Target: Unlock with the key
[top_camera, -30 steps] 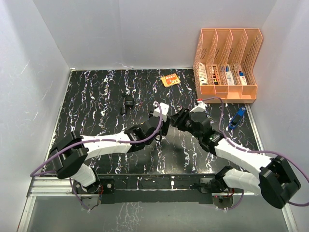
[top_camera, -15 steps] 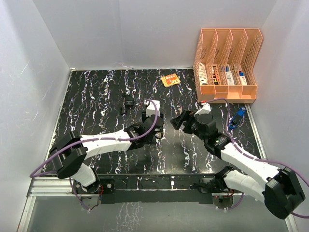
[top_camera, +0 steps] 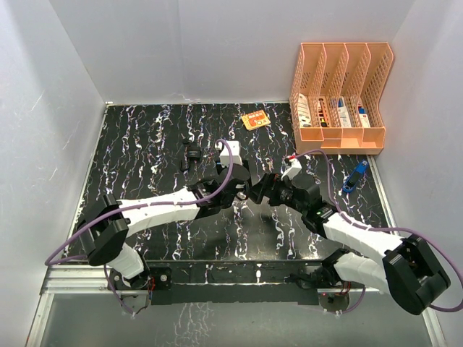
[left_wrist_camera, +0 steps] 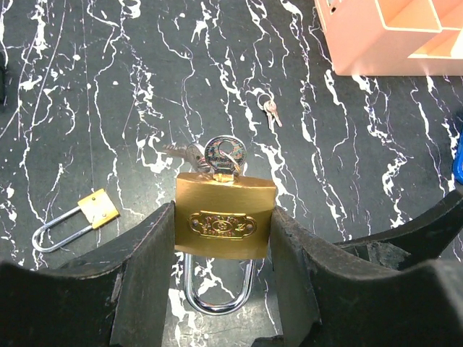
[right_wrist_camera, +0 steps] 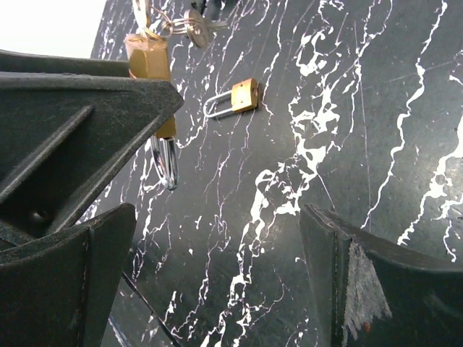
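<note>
A brass padlock (left_wrist_camera: 225, 217) is clamped by its sides between my left gripper's (left_wrist_camera: 223, 242) fingers and held above the table. Its steel shackle points back toward the wrist. A key (left_wrist_camera: 224, 153) on a ring sits in the keyhole at the far end. In the right wrist view the padlock (right_wrist_camera: 150, 58) and its keys (right_wrist_camera: 192, 25) show at the upper left. My right gripper (right_wrist_camera: 217, 217) is open and empty, its jaws wide over bare table. In the top view the left gripper (top_camera: 244, 189) and right gripper (top_camera: 262, 189) face each other closely at mid-table.
A small brass padlock (left_wrist_camera: 76, 220) lies on the black marbled table; it also shows in the right wrist view (right_wrist_camera: 233, 99). Spare keys (left_wrist_camera: 269, 110) lie farther out. An orange file organizer (top_camera: 340, 94), a blue object (top_camera: 354, 176), an orange card (top_camera: 255, 120) and a small black item (top_camera: 191, 155) stand around.
The two grippers drew apart half a second ago and have come close together again at mid-table. The left gripper has kept hold of the padlock.
</note>
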`<state>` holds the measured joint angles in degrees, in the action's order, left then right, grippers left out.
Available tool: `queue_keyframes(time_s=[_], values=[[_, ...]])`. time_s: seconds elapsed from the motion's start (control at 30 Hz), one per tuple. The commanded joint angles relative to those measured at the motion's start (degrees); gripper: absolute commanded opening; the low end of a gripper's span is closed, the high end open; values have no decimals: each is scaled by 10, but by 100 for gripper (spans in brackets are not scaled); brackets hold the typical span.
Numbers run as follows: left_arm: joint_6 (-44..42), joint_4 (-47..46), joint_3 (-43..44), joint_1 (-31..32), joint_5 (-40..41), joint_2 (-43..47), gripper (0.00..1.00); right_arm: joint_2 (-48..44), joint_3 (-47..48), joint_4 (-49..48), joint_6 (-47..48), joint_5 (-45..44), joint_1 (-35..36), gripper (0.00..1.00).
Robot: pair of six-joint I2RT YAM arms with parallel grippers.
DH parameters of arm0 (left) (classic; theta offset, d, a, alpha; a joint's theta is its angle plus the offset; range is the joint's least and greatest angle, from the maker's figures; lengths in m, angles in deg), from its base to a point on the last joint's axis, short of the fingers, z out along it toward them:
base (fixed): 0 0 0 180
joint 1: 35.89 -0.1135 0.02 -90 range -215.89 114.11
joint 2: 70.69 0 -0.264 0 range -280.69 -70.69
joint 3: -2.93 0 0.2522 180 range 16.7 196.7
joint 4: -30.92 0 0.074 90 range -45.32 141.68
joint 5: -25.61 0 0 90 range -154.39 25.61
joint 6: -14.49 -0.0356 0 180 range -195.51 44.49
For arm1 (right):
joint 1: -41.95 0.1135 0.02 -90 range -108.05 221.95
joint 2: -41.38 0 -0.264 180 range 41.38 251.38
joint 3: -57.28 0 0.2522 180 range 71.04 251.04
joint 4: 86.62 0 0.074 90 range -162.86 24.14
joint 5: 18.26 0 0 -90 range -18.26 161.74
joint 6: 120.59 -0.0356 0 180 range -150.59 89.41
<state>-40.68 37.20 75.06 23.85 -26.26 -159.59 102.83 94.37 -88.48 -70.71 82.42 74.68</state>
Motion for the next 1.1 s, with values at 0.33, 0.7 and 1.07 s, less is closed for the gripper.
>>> queue_keyframes(time_s=[0.33, 0.7, 1.07], values=[[38, -33, -11, -1, -40, 54, 0, 33, -8, -116, -16, 6, -1, 96], [54, -37, -44, 0, -55, 102, 0, 62, -6, -130, -17, 5, -18, 96], [63, -54, -61, 0, -64, 139, 0, 69, -1, -121, -9, 8, -31, 96]])
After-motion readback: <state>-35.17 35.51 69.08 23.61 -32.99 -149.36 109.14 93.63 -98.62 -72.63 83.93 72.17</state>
